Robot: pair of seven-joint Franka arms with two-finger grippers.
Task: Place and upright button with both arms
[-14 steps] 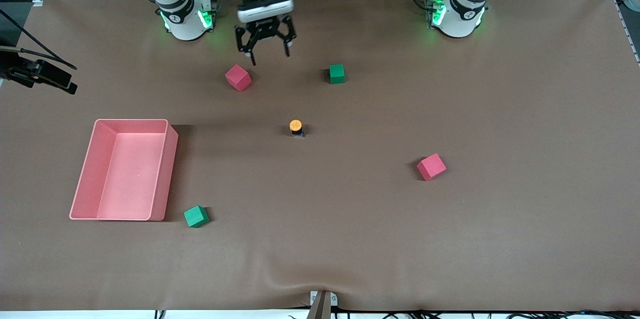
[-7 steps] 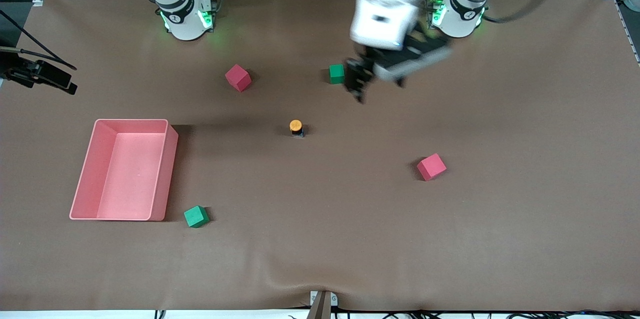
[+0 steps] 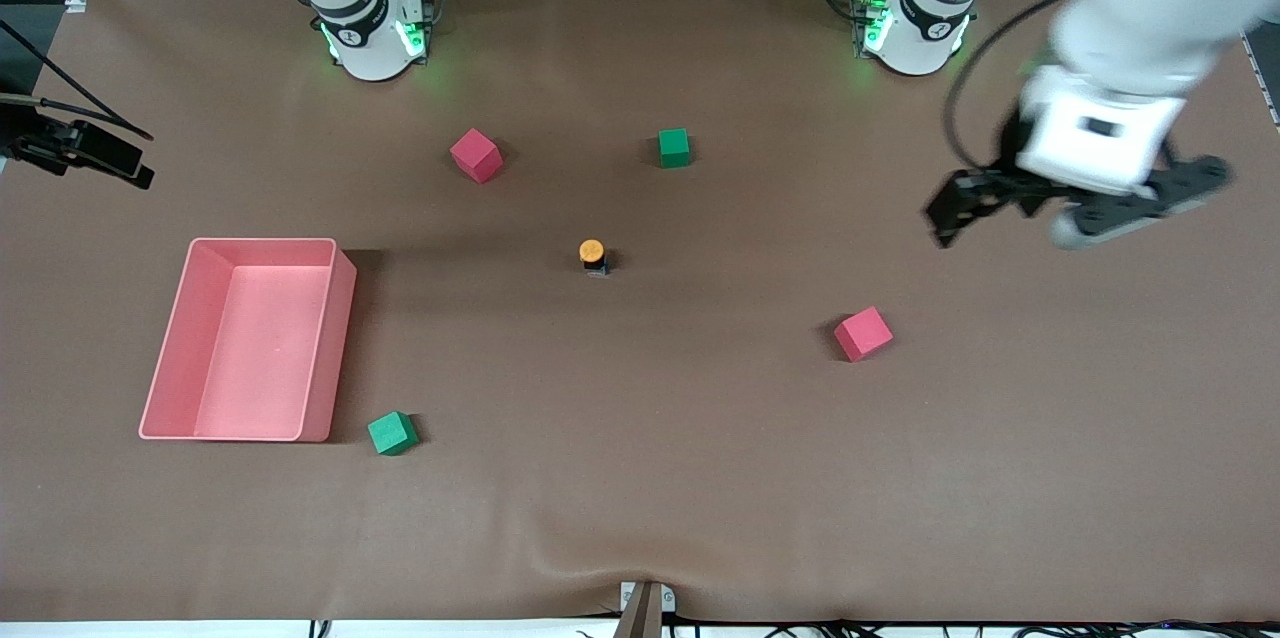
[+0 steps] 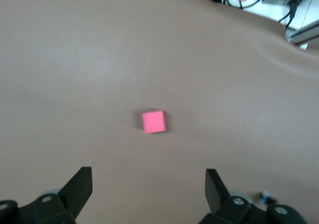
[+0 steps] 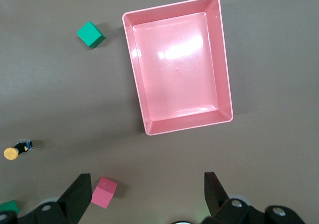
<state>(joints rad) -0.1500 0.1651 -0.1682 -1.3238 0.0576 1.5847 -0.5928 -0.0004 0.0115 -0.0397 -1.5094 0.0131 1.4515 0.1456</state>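
The button (image 3: 592,256) stands upright on the brown table (image 3: 640,478) near its middle, orange cap up on its black body. It also shows in the right wrist view (image 5: 15,150). My left gripper (image 3: 945,218) is up in the air over the table toward the left arm's end, open and empty (image 4: 148,184). A red cube (image 4: 153,121) lies on the table ahead of it. My right gripper (image 5: 147,186) is at the left edge of the front view. In its wrist view it is open, empty and high over the table.
A pink bin (image 3: 330,348) stands toward the right arm's end (image 5: 189,123). Red cubes (image 3: 475,155) (image 3: 862,333) and green cubes (image 3: 674,147) (image 3: 392,433) lie scattered around the button. The right wrist view shows a red cube (image 5: 103,192) and a green cube (image 5: 90,34).
My right gripper has not moved. My left arm came in over the green cube and has swung out toward its own end of the table. The button has not moved.
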